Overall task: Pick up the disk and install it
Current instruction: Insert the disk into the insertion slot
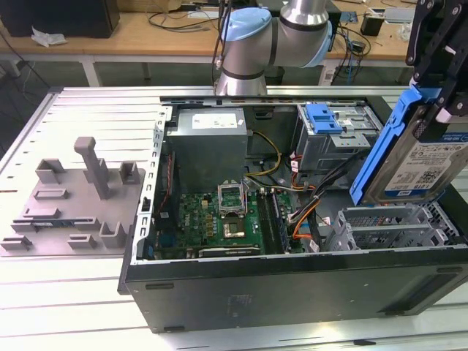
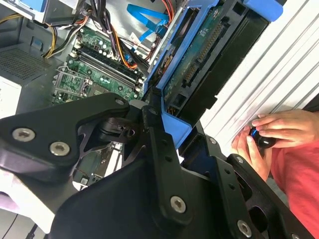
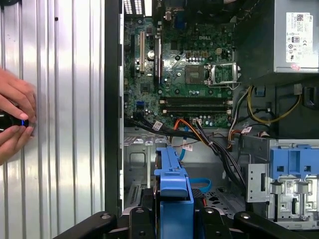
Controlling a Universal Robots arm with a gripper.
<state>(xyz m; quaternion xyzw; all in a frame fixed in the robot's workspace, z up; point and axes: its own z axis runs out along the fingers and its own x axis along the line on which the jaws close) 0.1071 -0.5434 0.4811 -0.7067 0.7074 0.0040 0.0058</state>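
Black links of the gripper (image 2: 179, 129) (image 3: 173, 209) crowd the foreground in both wrist views. Its fingers are clamped on the disk (image 2: 199, 55), pressing the blue carrier frame from either side. The second wrist view shows the disk's green circuit-board underside and connector edge. The first wrist view shows the disk (image 3: 172, 184) edge-on as a blue strip between the fingers.

In the exterior view the gripper (image 1: 431, 117) hangs at the exterior view's right, holding the disk (image 1: 420, 164) in the air. The disk is tilted, label facing the camera, blue frame along its side. It is above the right end of an open computer case (image 1: 292, 292), touching nothing but the fingers. Just below it is a grey metal bay (image 1: 387, 223) inside the case.

The case lies on its side on a ribbed metal table (image 1: 73, 314). Inside are a green motherboard (image 1: 219, 219), a grey power supply (image 1: 208, 142) behind it, and bundled cables. A smaller blue bracket (image 1: 325, 117) sits on a drive cage at the case's far side, well apart from the held disk. A grey fixture (image 1: 73, 197) with upright posts rests on the table to the exterior view's left of the case. The arm (image 1: 270, 36) rises behind the case.

A person's hands (image 2: 269, 134) rest on the table beside the case, holding a small dark device (image 3: 15, 121) with a blue light.
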